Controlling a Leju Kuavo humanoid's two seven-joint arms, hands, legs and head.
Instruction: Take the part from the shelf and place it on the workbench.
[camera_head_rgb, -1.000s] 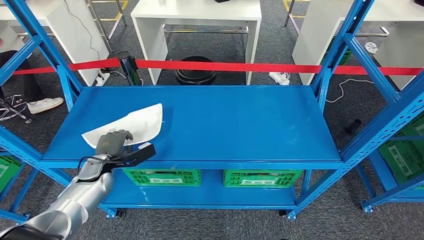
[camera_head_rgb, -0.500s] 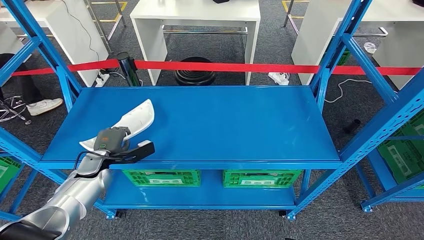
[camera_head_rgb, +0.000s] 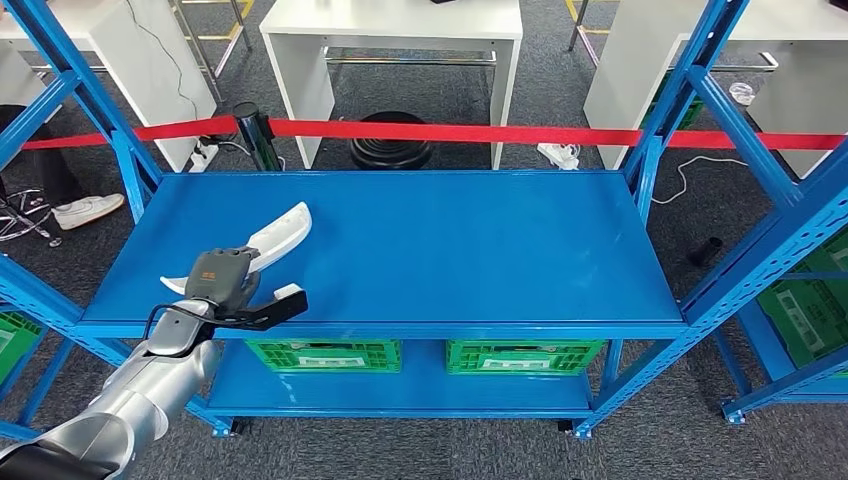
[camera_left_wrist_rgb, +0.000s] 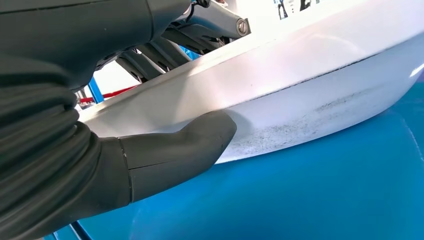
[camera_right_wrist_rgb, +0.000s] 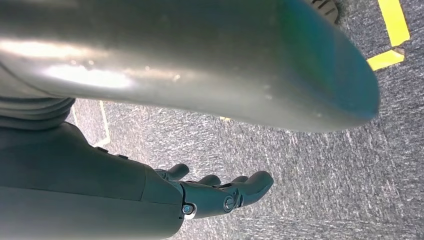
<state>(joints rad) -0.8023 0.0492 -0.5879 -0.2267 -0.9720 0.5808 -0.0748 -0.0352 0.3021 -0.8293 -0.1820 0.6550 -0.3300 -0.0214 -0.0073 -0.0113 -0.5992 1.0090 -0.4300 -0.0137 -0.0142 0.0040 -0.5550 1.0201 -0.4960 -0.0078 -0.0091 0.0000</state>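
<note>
Left robot hand (camera_head_rgb: 228, 283) gripped the white part (camera_head_rgb: 268, 238) at its near end, thumb (camera_left_wrist_rgb: 175, 155) pressed under the lower face and fingers (camera_left_wrist_rgb: 150, 55) over the top. The part was tilted, its far tip angled up over the blue shelf (camera_head_rgb: 450, 250), close to the shelf's front-left corner and front edge. The shelf surface to the right of it lay broad and open out to the blue uprights (camera_head_rgb: 670, 110). Right robot hand (camera_right_wrist_rgb: 220, 192) hung over grey carpet (camera_right_wrist_rgb: 320, 190), fingers loosely apart, holding nothing. A red barrier tape (camera_head_rgb: 450, 132) ran behind the shelf.
</note>
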